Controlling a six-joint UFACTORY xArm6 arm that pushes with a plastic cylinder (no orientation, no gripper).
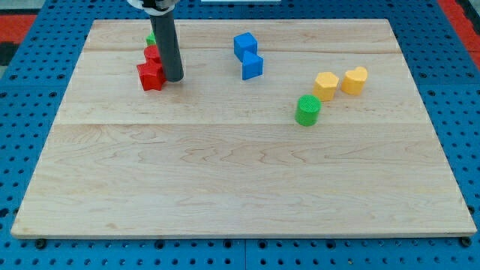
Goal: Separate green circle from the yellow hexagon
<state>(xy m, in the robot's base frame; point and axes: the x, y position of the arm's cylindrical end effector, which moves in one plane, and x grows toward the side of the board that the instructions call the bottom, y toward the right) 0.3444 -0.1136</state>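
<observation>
The green circle block [307, 109] stands right of the board's middle. The yellow hexagon block [325, 85] sits just up and to the right of it, with a very small gap or touching. My tip [174, 78] is at the upper left of the board, far left of both, right beside a red block [151, 76].
A yellow heart-like block [355, 79] lies right of the hexagon. Two blue blocks [244, 45] [252, 66] sit at the top middle. A second red block [153, 55] and a green block [151, 37] are partly hidden behind the rod. The wooden board [240, 180] has blue pegboard around it.
</observation>
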